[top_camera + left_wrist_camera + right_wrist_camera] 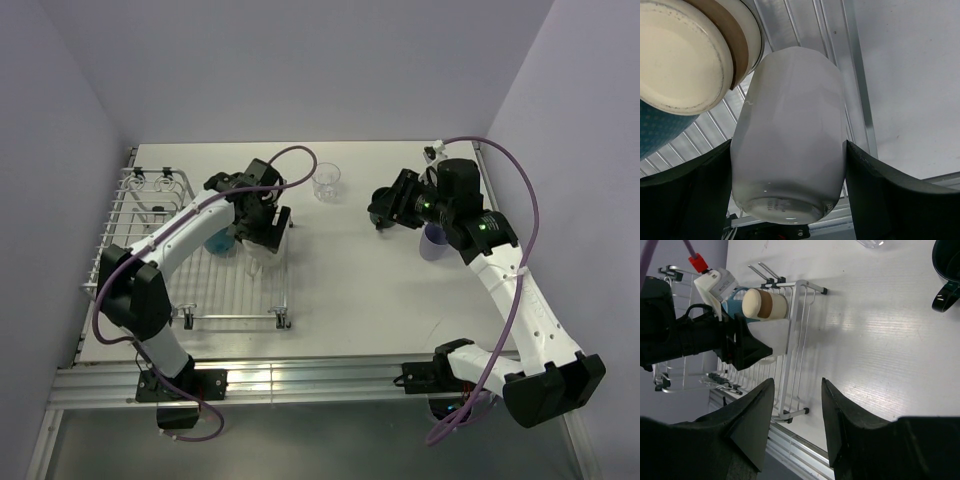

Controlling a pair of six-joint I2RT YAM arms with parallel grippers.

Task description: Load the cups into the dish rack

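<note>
My left gripper (789, 150) is shut on the white mug (790, 130), one finger pressed on each side and the mug's base towards the wrist camera. It holds the mug (268, 247) over the right part of the dish rack (130, 250). In the rack beside it are the brown cup (682, 55), its cream base showing, and the light blue mug (220, 241). My right gripper (797, 385) is open and holds nothing above the table. The dark teal mug (946, 270) sits close ahead of it. The clear glass tumbler (326, 182) and the lavender cup (433, 243) stand on the table.
The rack's right rim (796, 335) and corner feet lie between the two arms. Wire holders (160, 185) stand at the rack's far left corner. The right arm's forearm passes over the lavender cup. Side walls close in the table left and right.
</note>
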